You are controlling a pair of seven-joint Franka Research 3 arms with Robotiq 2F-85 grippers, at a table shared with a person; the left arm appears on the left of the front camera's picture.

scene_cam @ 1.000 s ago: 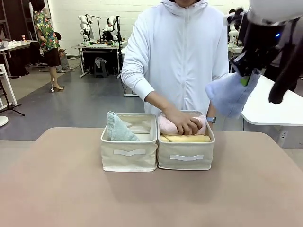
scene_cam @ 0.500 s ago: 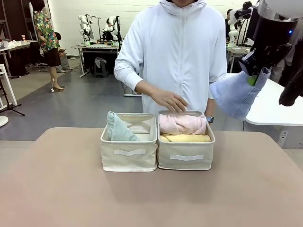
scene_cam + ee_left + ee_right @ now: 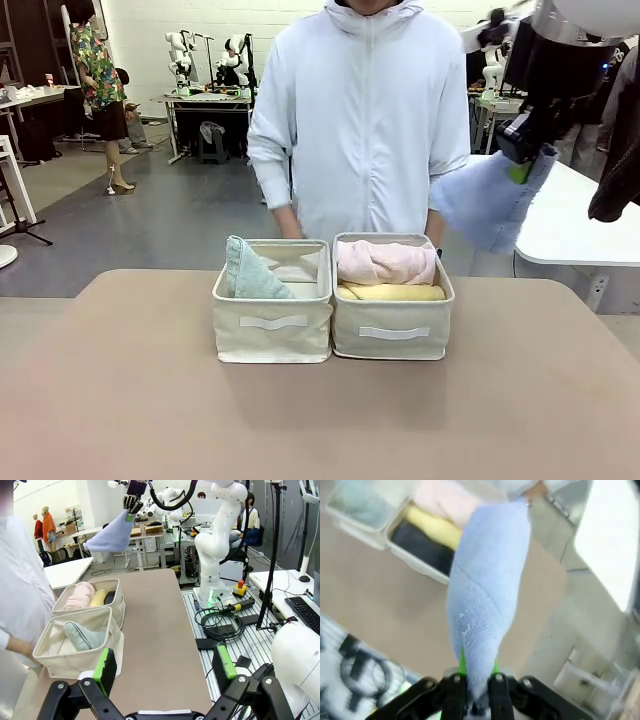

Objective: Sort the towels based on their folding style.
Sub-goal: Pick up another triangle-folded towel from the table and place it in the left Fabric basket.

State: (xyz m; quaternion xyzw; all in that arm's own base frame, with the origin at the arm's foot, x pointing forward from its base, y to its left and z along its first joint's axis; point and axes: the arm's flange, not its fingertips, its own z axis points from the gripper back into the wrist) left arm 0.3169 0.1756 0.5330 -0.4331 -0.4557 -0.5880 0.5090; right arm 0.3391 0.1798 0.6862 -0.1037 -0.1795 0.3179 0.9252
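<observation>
Grey floor point(image 3: 180, 220), white wall point(image 3: 140, 35), bg benches point(image 3: 205, 98)

Pinched in right gripper point(image 3: 519, 170), high at far right: light-blue towel point(image 3: 485, 208), hanging free (broader end low). In left bin point(image 3: 272, 335): sage-green towel point(image 3: 250, 274), upright. In right bin point(image 3: 392, 340): pink towel point(image 3: 385, 262) over yellow towel point(image 3: 395, 293). Behind bins: person point(image 3: 365, 120), pale jacket.

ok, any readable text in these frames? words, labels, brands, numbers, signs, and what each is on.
No text is legible.
White strip on the left bin: blank.
White strip on the right bin: blank.
The light-blue towel: no tag or print visible.
The keyboard: key legends too small to read.
</observation>
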